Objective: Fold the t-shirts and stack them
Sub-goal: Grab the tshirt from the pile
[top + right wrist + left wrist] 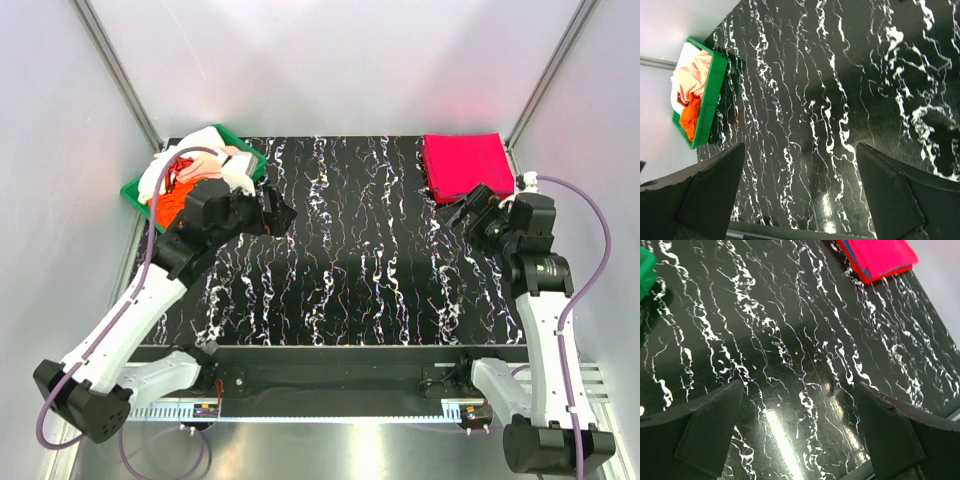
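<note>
A folded magenta-pink t-shirt (467,165) lies at the far right corner of the table; in the left wrist view (880,255) red and blue edges show under it. Unfolded t-shirts, orange (168,203), pale pink (232,156) and white (165,168), are heaped in the green tray (132,190) at the far left, also in the right wrist view (690,85). My left gripper (277,212) is open and empty beside the tray. My right gripper (462,212) is open and empty just in front of the folded stack.
The black marbled tabletop (340,250) spans the middle. White enclosure walls with metal posts (120,80) stand on three sides. A metal rail (340,410) runs along the near edge by the arm bases.
</note>
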